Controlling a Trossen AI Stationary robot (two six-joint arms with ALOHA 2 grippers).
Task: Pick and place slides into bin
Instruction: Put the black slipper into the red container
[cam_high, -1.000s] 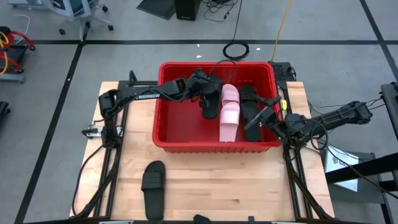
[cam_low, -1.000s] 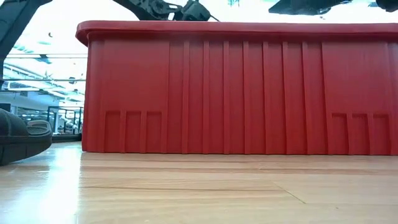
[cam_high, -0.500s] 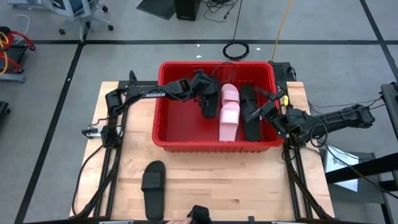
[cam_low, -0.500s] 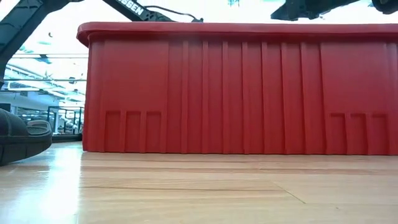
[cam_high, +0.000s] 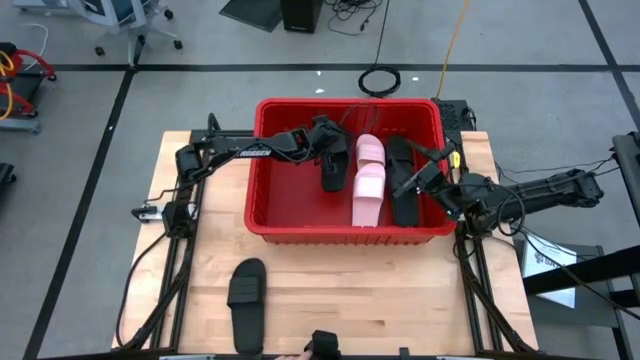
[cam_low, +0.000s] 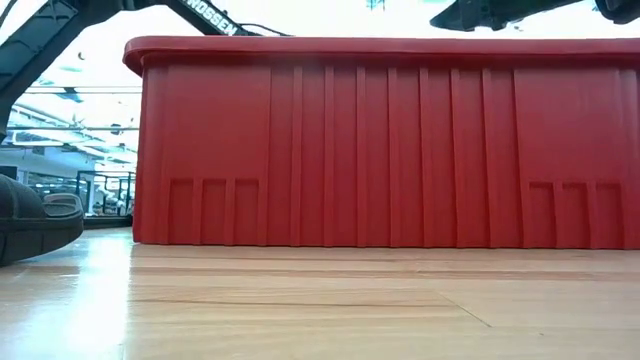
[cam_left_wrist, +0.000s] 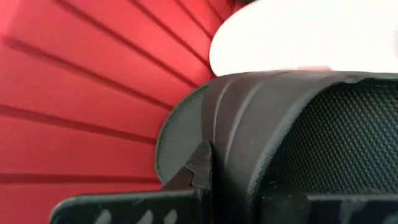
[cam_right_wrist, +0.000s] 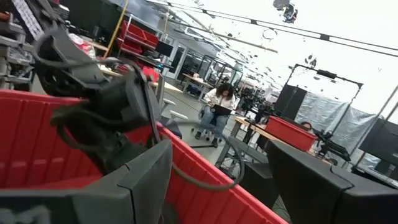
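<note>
The red bin (cam_high: 270, 215) stands at the table's middle. In it lie one pale pink slide (cam_high: 368, 180) and, to its right, one black slide (cam_high: 403, 190). My left gripper (cam_high: 325, 145) reaches into the bin from the left and is shut on another black slide (cam_high: 334, 172), which fills the left wrist view (cam_left_wrist: 298, 143). My right gripper (cam_high: 428, 178) hovers open and empty over the bin's right side, above the black slide. One black slide (cam_high: 246, 292) lies sole-down on the table near the front left; its end shows in the low view (cam_low: 30, 225). My left gripper holds the black slide by its strap edge (cam_left_wrist: 214, 155), at the slide's far end. The fingers come slanting down from the table's left. The slide reaches from the gripper toward the near side, beside the pink slide. Whether its near end rests on the bin's base cannot be told.
The bin's tall wall (cam_low: 380, 140) blocks the low view of its inside. Bare wooden table lies in front of the bin and at its left. A dark thing with a hand (cam_high: 318, 345) shows at the table's near edge. People sit in the room beyond (cam_right_wrist: 217, 106).
My left gripper has gone down into the bin with the black slide, dropping below the rim in the low view. My right gripper has shifted a little toward the far edge. A dark thing with a hand has appeared at the near edge.
</note>
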